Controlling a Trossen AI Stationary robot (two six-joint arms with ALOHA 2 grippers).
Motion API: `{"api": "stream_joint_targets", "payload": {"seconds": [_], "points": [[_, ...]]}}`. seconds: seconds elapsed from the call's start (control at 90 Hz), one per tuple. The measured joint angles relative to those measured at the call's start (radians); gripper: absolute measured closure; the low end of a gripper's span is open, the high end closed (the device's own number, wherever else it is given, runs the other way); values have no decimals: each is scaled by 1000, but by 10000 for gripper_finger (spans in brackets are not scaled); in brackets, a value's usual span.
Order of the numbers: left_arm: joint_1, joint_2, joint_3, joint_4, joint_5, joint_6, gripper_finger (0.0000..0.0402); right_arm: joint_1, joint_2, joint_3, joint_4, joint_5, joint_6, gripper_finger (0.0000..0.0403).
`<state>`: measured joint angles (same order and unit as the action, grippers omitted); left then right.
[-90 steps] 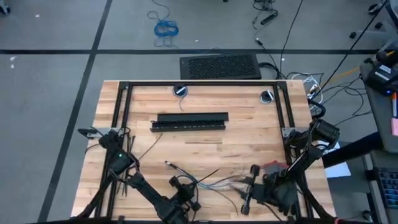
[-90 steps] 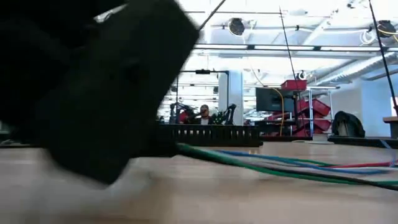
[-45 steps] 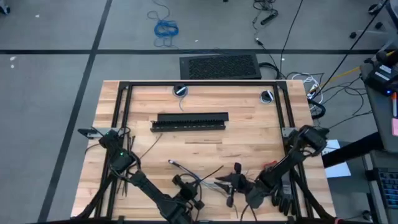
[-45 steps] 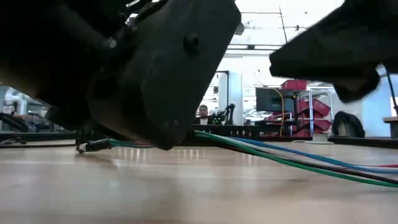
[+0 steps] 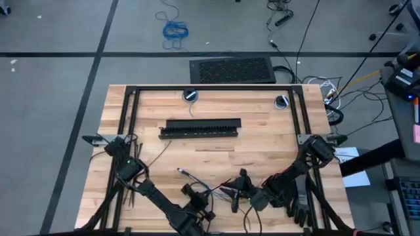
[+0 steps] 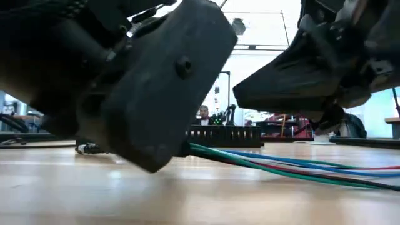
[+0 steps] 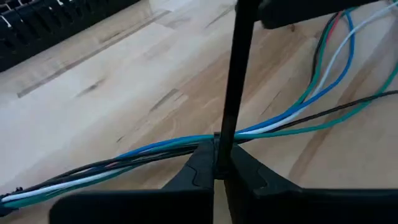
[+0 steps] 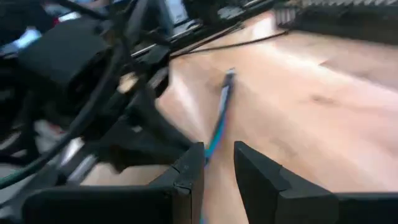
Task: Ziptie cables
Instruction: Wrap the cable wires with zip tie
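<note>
My left gripper pinches a ziptie over the cables near the tabletop's front edge; my right gripper is narrowly parted; nothing is cinched yet.

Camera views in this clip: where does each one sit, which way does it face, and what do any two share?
High view: overhead, straight down; both arms, the cables, the long black bar.
Low view: tabletop height, level across into the room; both grippers loom close.
Left wrist view: looks past the left gripper, shut on a ziptie standing over the cables.
Right wrist view: past the open right gripper along the cables toward the left arm.
All four share the cables.
</note>
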<state>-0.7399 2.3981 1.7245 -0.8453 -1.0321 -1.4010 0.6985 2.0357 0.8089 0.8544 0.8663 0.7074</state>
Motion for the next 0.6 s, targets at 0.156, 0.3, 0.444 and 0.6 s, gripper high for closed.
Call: {"api": "stream_joint_targets", "payload": {"seconds": [0.156,0.3,0.444,0.6], "points": [[1,0,0,2,4,-6,386,18,5,0,11,155,38,323],[1,0,0,3,4,-6,386,-13,5,0,69,111,10,323],[1,0,0,7,4,-5,386,-33,5,0,210,27,-124,323],[1,0,0,7,7,2,385,-36,5,1,380,-55,-248,323]]}}
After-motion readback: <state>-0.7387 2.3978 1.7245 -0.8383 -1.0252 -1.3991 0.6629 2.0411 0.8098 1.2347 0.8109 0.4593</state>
